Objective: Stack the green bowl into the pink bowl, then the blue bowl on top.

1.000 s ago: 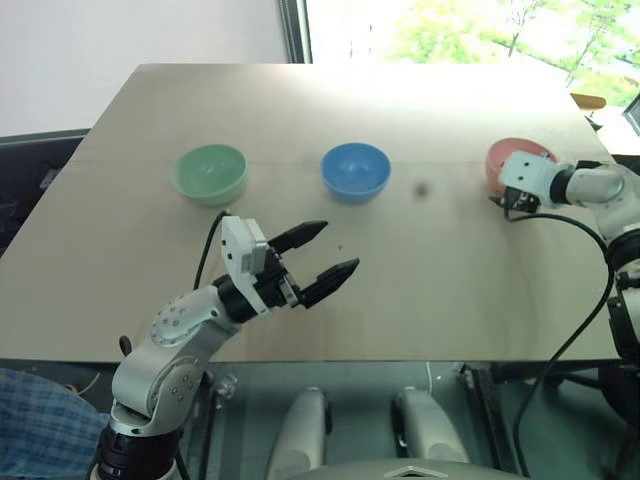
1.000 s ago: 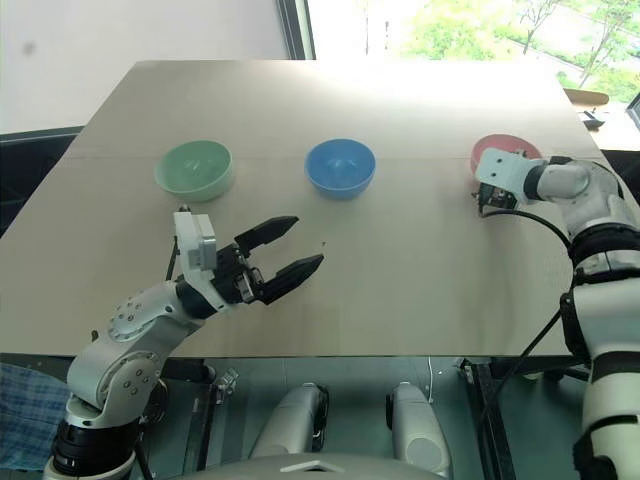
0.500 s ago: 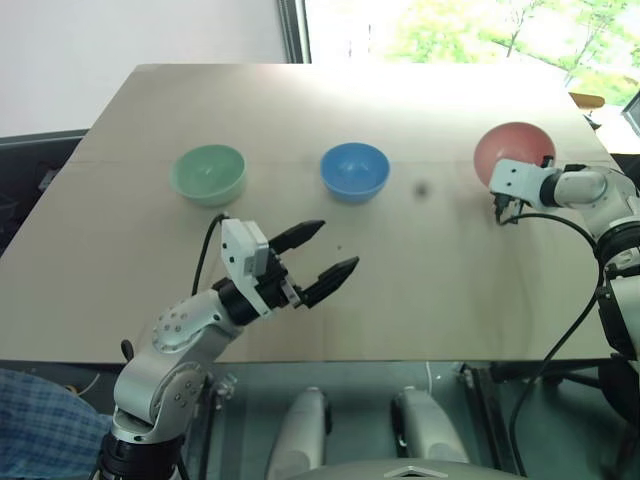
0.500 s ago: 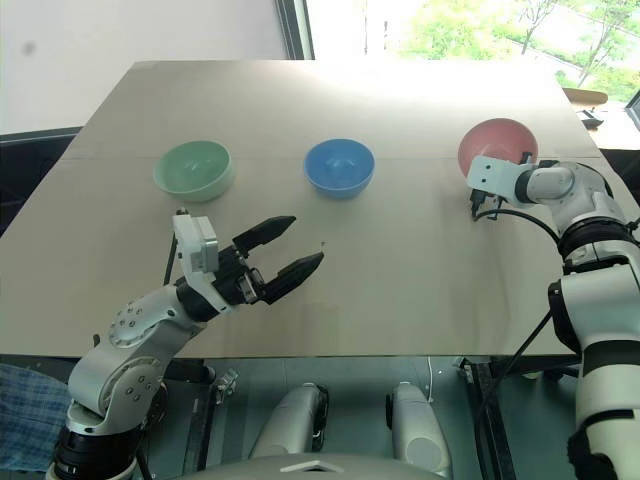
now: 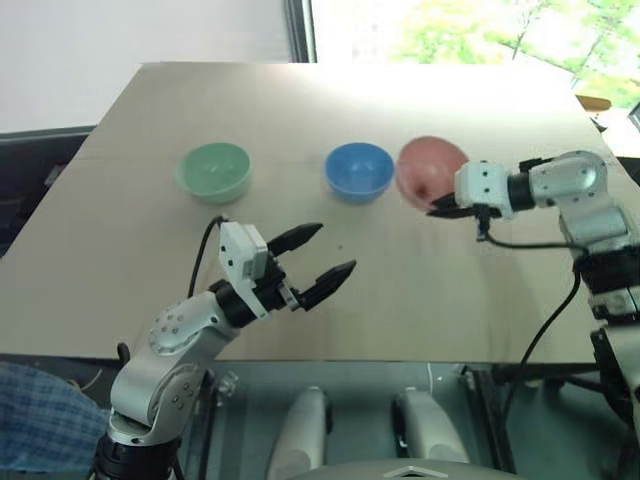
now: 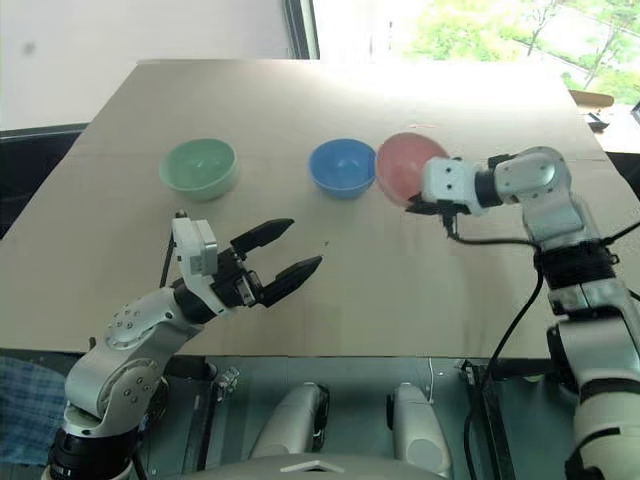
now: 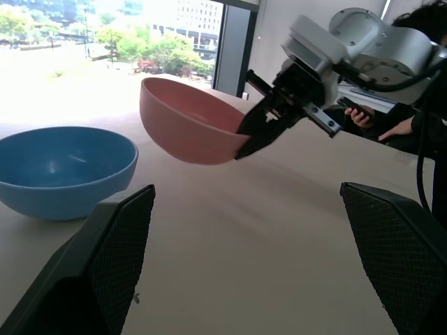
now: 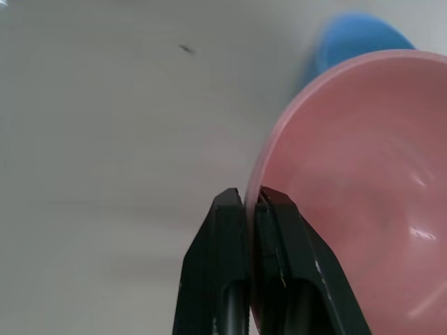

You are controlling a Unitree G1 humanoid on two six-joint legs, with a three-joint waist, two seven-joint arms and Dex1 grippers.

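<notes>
While the right hand (image 5: 436, 208) pinches the salmon-pink plastic bowl's (image 5: 425, 170) rim beside the sky-blue plastic bowl (image 5: 358, 171), setting it on the desk (image 5: 420, 270) comes next; the left hand (image 5: 318, 255) waits wide open, empty.

I'm seeing daylight flooding in from the window (image 5: 470, 30), glaring off the far table (image 5: 400, 90) (almost washing it out); the pink bowl (image 8: 363, 188) is smearing with blur.
</notes>
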